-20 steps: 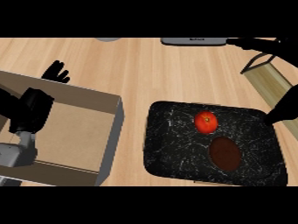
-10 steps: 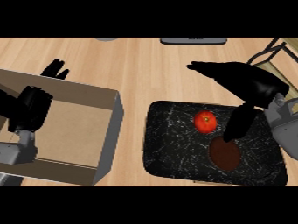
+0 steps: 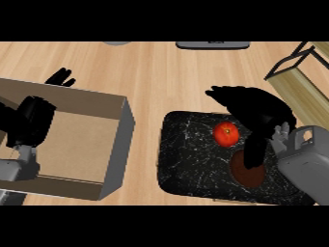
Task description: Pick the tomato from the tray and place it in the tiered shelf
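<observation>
The small red round tomato (image 3: 226,133) sits on the upper middle part of the black marbled tray (image 3: 192,164), just above a dark brown disc-shaped thing (image 3: 249,173) I can't identify. Neither is touching the other as far as I can tell.

My right hand (image 3: 256,110) hangs over the tomato, fingers spread and arched. One digit drops down along the tomato's right side, and nothing is curled round it yet. So I'd call this the pre-grasp.

To do it well, I think I want the palm centred over the tomato, not off to its upper right. Then come down straight, so the digits land on opposite sides and don't nudge it into the brown disc. It's round and will probably roll if I clip one side first.

The light wooden tiered shelf with the black frame (image 3: 309,101) is off at the upper right of the counter, near the tray. The left hand (image 3: 28,120) rests open over the brown cardboard box (image 3: 89,144) on the left.
</observation>
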